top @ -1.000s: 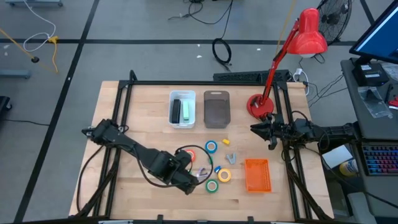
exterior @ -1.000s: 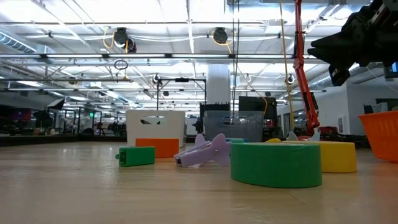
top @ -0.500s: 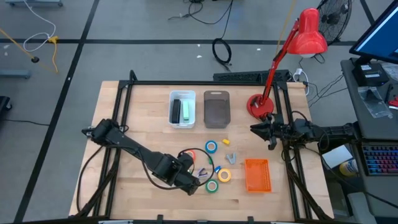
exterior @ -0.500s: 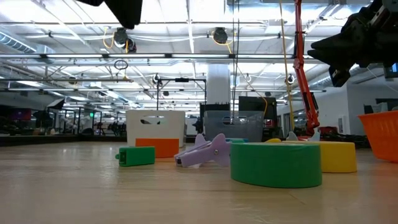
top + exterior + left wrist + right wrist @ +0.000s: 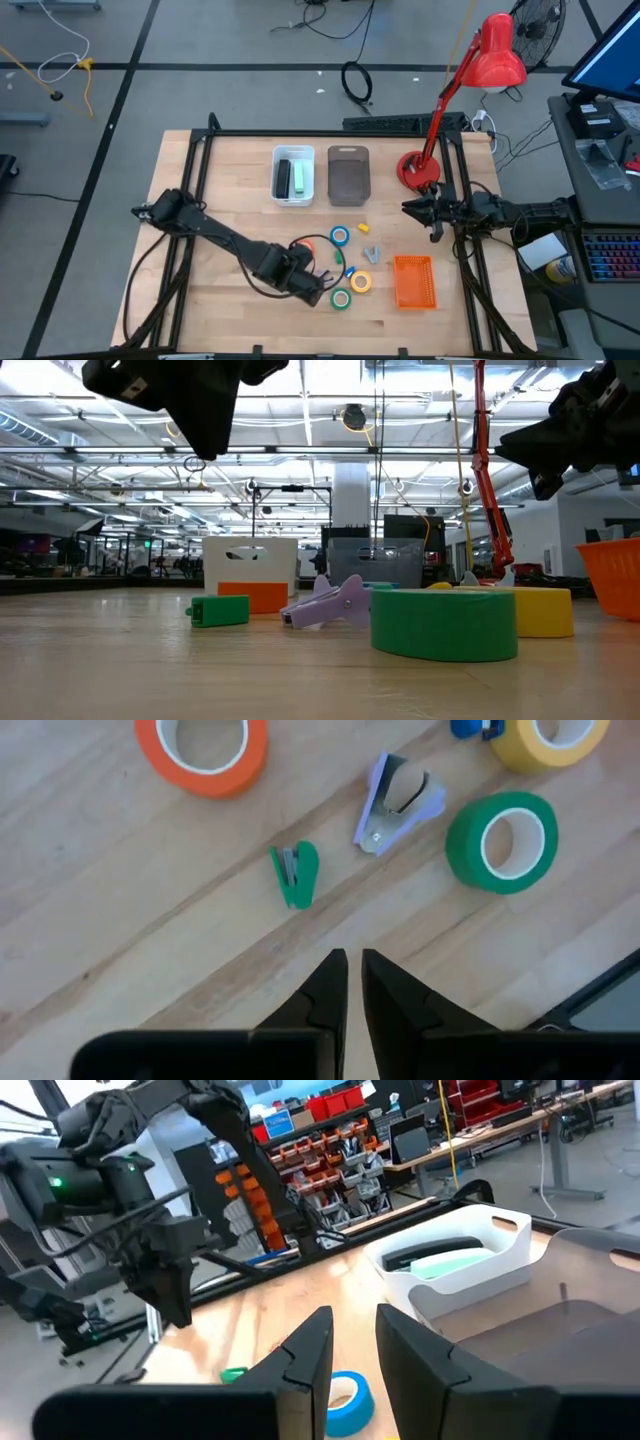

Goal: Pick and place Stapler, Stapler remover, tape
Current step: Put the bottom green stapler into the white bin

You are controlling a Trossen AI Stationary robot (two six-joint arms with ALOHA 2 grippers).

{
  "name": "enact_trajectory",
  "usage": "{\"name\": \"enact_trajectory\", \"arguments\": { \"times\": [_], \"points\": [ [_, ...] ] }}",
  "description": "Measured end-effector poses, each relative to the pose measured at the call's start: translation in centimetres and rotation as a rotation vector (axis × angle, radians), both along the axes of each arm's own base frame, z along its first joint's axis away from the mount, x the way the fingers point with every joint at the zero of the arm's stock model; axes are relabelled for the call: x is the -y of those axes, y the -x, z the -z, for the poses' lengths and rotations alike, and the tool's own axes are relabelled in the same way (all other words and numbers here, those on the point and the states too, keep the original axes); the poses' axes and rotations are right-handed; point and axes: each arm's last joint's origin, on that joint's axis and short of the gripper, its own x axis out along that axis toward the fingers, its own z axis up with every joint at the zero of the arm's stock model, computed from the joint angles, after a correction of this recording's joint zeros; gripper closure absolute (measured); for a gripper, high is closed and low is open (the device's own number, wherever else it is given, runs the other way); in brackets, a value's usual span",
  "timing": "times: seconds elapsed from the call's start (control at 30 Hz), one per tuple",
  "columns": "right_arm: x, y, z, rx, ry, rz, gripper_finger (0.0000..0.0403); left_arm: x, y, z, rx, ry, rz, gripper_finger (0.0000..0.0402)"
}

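Note:
A small green stapler [image 5: 295, 875] and a purple stapler remover [image 5: 395, 800] lie on the wooden table among the tape rolls: orange [image 5: 203, 750], green [image 5: 502, 840], yellow [image 5: 545, 740] and blue [image 5: 340, 236]. My left gripper [image 5: 353, 962] points down over bare wood just beside the green stapler, above the table. Its fingers stand a narrow gap apart with nothing between them. In the low view it hangs at the upper left [image 5: 200, 445]. My right gripper [image 5: 410, 208] waits at the table's right edge, open and holding nothing.
A white bin [image 5: 293, 175] with a dark and a green object inside and a grey bin [image 5: 348, 175] stand at the far middle. An orange basket [image 5: 413, 281] sits near right, a red lamp [image 5: 415, 168] far right. Small blue [image 5: 350, 271], yellow and grey items lie among the rolls.
My left gripper has come down toward the table beside the green stapler and shifted a little toward the table's right edge; in the low view it has entered from above. The objects on the table have stayed where they were.

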Motion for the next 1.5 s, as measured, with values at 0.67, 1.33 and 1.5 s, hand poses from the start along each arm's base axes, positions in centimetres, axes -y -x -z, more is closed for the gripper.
{"name": "enact_trajectory", "arguments": {
  "times": [0.67, 1.33, 1.5],
  "points": [
    [0.0, 0.0, 0.4, -0.04, 0.025, 0.001, 0.033, -0.5, -0.8, 0.3, 0.046, -0.034, -0.029, 0.0238],
    [0.0, 0.0, 0.3, -0.037, 0.02, -0.001, 0.033, -1.2, -0.7, 6.2, 0.014, 0.052, -0.069, 0.019],
    [0.0, 0.0, 0.3, -0.036, 0.013, -0.001, 0.033, -1.4, -0.7, 7.4, 0.035, 0.068, -0.08, 0.019]
  ]
}}
